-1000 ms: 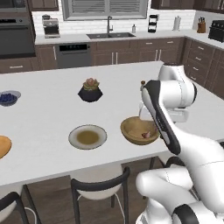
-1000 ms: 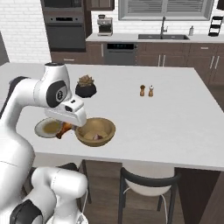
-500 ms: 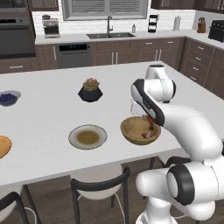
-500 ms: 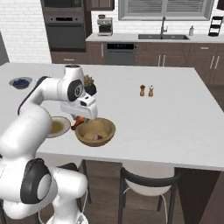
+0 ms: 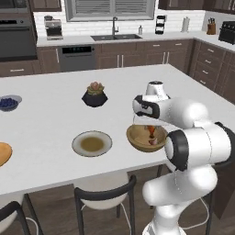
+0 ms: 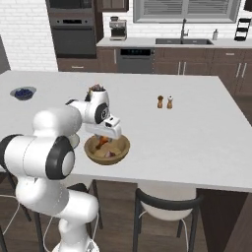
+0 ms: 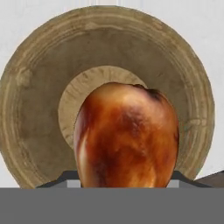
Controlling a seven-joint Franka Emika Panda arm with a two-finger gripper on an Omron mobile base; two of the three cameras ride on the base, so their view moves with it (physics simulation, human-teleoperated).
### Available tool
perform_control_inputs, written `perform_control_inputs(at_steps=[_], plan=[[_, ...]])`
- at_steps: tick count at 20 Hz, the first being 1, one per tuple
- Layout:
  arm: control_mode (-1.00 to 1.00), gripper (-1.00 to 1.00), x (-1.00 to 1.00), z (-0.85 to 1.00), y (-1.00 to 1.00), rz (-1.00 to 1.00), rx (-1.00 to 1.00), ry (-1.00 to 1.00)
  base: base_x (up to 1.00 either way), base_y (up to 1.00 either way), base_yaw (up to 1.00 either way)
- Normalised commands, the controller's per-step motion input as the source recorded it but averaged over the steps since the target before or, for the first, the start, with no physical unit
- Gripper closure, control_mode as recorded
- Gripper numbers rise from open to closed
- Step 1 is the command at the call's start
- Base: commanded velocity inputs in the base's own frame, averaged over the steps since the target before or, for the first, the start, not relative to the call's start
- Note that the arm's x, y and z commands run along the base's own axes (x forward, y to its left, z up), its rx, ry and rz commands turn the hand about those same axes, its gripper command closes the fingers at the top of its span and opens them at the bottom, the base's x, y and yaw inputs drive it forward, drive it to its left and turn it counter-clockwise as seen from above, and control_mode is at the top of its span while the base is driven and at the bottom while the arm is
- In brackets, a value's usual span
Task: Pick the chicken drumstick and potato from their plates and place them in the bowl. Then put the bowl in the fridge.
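My gripper [image 5: 149, 127] hangs over the large tan wooden bowl [image 5: 136, 137], shut on the orange-brown chicken drumstick [image 5: 151, 132]. Seen from the hand, the drumstick [image 7: 127, 135] sits directly above the middle of the bowl [image 7: 39, 131]. From the right base view, the gripper [image 6: 102, 140] holds the drumstick [image 6: 101, 142] just inside the bowl's rim [image 6: 123, 146]. A pinkish lump, the potato [image 6: 110, 153], lies in the bowl. The grey-rimmed plate [image 5: 92, 143] stands left of the bowl. The orange wooden plate [image 5: 2, 153] is at the far left. The fridge is out of view.
A black plant pot [image 5: 95, 95] stands behind the plate. A small bowl of blueberries [image 5: 8, 103] is at the far left. Two shakers [image 6: 165, 102] stand mid-counter on the right. Stools are tucked under the counter's near edge.
The arm has moved from the near side of the bowl to over the bowl, carrying the drumstick with it, and has come down lower.
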Motion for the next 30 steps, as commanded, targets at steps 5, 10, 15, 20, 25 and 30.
perform_control_inputs(at_steps=[5, 10, 15, 20, 25, 30], plan=[[-1.00, 1.00, 0.64, -0.49, 0.00, 0.02, 0.00, 0.00, 0.00, 0.00, 0.00], [-1.00, -1.00, 0.37, -0.46, 0.00, 0.02, 0.00, 0.00, 0.00, 0.00, 0.00], [-1.00, -1.00, 0.41, -0.50, 0.04, 0.03, 0.00, 0.00, 0.00, 0.00, 0.00], [-1.00, -1.00, 0.23, -0.22, 0.00, 0.01, 0.00, 0.00, 0.00, 0.00, 0.00], [-1.00, -1.00, -0.31, 0.09, 0.00, -0.01, 0.00, 0.00, 0.00, 0.00, 0.00], [-1.00, -1.00, -0.74, 0.41, -0.01, -0.01, 0.00, -0.14, 0.00, 0.00, 0.00]])
